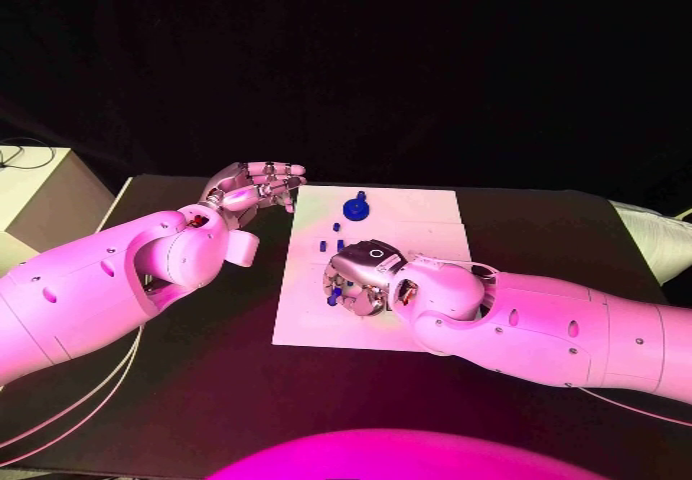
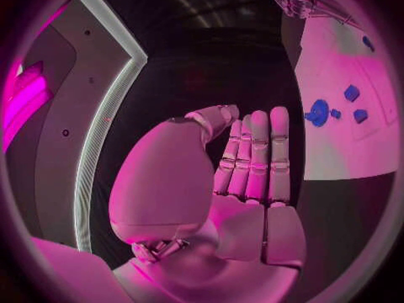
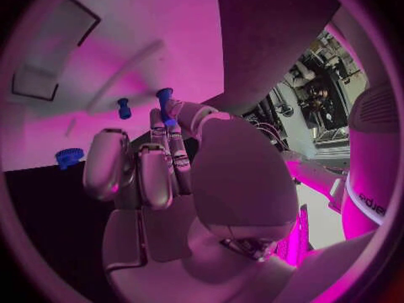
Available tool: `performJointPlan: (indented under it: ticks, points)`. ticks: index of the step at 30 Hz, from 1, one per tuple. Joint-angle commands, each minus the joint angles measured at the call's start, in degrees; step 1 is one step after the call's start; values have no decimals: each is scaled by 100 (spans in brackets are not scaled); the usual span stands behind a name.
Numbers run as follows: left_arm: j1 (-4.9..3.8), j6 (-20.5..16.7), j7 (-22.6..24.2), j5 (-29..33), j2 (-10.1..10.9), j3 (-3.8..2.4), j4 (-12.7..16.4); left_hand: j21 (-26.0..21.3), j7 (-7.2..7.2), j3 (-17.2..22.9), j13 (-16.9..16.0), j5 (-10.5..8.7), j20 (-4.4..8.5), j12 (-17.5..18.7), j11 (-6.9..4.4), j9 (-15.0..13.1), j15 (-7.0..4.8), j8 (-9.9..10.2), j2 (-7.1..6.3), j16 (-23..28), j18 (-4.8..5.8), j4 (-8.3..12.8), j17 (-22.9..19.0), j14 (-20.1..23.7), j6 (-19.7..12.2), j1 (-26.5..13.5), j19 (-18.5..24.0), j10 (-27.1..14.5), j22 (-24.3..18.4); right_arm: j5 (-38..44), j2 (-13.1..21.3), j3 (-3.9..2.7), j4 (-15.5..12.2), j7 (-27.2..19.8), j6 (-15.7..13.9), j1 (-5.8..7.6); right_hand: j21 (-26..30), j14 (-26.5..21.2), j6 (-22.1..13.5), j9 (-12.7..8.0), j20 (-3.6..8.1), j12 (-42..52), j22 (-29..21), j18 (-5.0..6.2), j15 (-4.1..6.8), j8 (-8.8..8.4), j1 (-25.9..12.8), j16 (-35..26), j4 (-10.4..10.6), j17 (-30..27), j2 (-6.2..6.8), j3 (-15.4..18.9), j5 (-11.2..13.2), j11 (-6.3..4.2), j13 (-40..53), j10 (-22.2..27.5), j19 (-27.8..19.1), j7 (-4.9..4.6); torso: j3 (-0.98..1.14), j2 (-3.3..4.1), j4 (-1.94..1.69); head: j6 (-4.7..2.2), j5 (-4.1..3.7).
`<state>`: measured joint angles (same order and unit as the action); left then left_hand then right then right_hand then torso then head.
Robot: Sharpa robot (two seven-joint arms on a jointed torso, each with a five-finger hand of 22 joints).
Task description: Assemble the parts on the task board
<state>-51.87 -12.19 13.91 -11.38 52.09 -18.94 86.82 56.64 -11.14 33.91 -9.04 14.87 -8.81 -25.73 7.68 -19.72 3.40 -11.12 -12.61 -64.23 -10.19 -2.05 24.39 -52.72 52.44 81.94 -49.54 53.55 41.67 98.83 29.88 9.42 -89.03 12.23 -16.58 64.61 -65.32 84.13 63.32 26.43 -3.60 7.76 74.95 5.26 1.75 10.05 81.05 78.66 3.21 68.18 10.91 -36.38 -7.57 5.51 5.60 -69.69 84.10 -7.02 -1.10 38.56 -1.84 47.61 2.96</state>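
peg [image 3: 165, 105] pinched upright in right hand [image 1: 369, 275] fingertips over task board [image 1: 433, 215]; left hand [image 1: 254, 188] empty, fingers apart

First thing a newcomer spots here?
The right robot hand held over the middle of the white board, pinching a small blue part. Next, the left robot hand, empty, off the board's far left corner, and a round blue part near the far edge.

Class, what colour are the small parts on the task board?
Blue parts, clearest in the left wrist view.
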Motion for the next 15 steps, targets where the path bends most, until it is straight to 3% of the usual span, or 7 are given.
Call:
performJointPlan:
  ticks: [1, 5, 8, 11, 15]
  points:
    - [-2, 86, 26, 27, -2, -5, 21, -34, -13, -27, 5, 11, 4, -24, 6, 7, 16, -30, 17, 37, -46, -4, -7, 34, 23, 15, -32, -30, -9, 59, -28, 30, 59, -38, 129, -29, 92, 192, -280, -43, -21, -185, 58, -59, -63, -137, -221, 1, -31, -22, 91, 30, -167, -177, 29, -95, 122, -73, -4, 0, -3, 8, 2]
    - [-2, 85, 25, 27, 2, -5, 24, -34, -13, -27, 5, 11, 4, -24, 6, 7, 16, -30, 17, 37, -46, -4, -7, 34, 23, 15, -32, -30, -9, -34, -51, 45, 93, -149, 76, -35, 461, 152, -653, -125, -117, -428, -138, -5, -174, -362, -551, -57, 82, -148, 396, 209, -149, -44, -70, 372, 30, -145, -4, -2, 1, 8, 10]
    - [-2, 84, 24, 27, 6, -5, 26, -34, -13, -27, 5, 11, 4, -24, 6, 7, 16, -30, 17, 37, -46, -4, -7, 34, 23, 15, -32, -30, -9, -70, -55, 52, 105, -195, 45, -37, 693, 141, -868, -176, -145, -403, -266, 44, -174, -484, -587, -67, 104, -187, 458, 380, -76, -41, -126, 596, -25, -128, -3, -4, 4, 8, 11]
    - [-2, 84, 23, 27, 8, -5, 28, -34, -13, -27, 5, 11, 4, -24, 6, 7, 16, -30, 17, 37, -46, -4, -7, 34, 23, 15, -32, -30, -9, -100, -48, 56, 110, -226, -1, -38, 874, 116, -945, -212, -182, -384, -371, 72, -204, -535, -519, -108, 130, -278, 405, 731, -36, -1, -177, 901, -57, -129, -2, -6, 6, 9, 11]
    - [-2, 87, 20, 27, 10, -5, 29, -34, -13, -27, 5, 11, 4, -24, 6, 7, 16, -30, 17, 37, -46, -4, -7, 34, 23, 15, -32, -30, -9, -116, -29, 59, 102, -234, -68, -38, 1126, 71, -1010, -280, -215, -316, -519, 109, -235, -585, -293, -184, 214, -443, 238, 1330, -49, 38, -183, 1170, -90, -118, 1, -3, 3, 3, 12]
